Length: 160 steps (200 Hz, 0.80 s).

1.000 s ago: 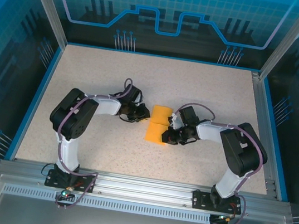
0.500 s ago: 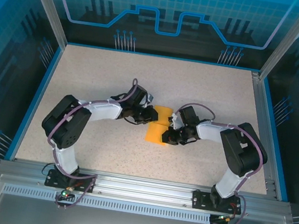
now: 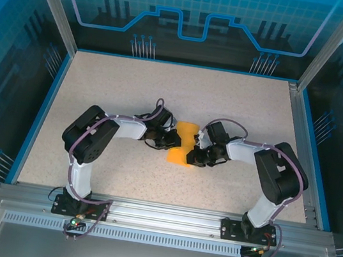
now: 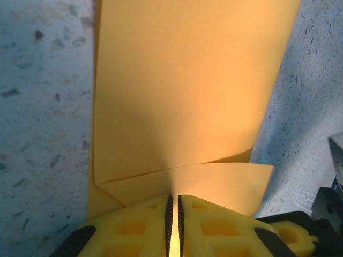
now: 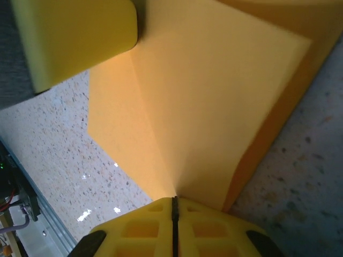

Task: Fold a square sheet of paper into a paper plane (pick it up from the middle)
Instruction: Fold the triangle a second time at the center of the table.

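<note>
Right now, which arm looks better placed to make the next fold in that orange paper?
Left, probably. The left end effector is part open over the sheet of paper at a folded flap it could carry across; the right end effector is shut on the opposite edge, suited to anchoring.

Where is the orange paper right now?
Top view: the square sheet of paper, partly folded, is at the middle of the table, with the part-open left gripper over its left, and pinched by the right gripper on its right.
</note>
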### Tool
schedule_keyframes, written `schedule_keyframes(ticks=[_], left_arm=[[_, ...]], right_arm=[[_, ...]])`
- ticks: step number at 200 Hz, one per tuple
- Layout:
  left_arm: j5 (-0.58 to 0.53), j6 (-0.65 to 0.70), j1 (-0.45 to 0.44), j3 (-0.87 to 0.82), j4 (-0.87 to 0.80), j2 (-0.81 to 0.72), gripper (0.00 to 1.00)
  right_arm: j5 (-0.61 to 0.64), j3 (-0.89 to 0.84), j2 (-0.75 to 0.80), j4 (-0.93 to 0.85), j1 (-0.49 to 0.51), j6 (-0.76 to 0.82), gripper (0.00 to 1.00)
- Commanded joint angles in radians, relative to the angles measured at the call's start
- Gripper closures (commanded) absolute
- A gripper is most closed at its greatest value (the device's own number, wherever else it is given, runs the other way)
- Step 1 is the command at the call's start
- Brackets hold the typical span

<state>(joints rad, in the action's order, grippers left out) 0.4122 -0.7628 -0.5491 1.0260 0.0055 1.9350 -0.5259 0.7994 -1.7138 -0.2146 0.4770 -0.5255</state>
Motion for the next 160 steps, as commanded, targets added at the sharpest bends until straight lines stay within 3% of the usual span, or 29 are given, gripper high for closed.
schedule_keyframes(ticks=[1,50,160], left_arm=[[-0.036,0.012,0.005,-0.020,-0.015,0.016,0.85],[-0.019,0.002,0.004,-0.028,-0.002,0.016,0.85],[-0.004,0.002,0.004,-0.026,0.004,0.016,0.85]], right_arm=[[0.000,0.041,0.060,-0.030,0.001,-0.034,0.91],[0.070,0.138,-0.006,-0.030,0.068,-0.086,0.93],[0.095,0.141,-0.101,0.042,0.071,-0.133,0.95]])
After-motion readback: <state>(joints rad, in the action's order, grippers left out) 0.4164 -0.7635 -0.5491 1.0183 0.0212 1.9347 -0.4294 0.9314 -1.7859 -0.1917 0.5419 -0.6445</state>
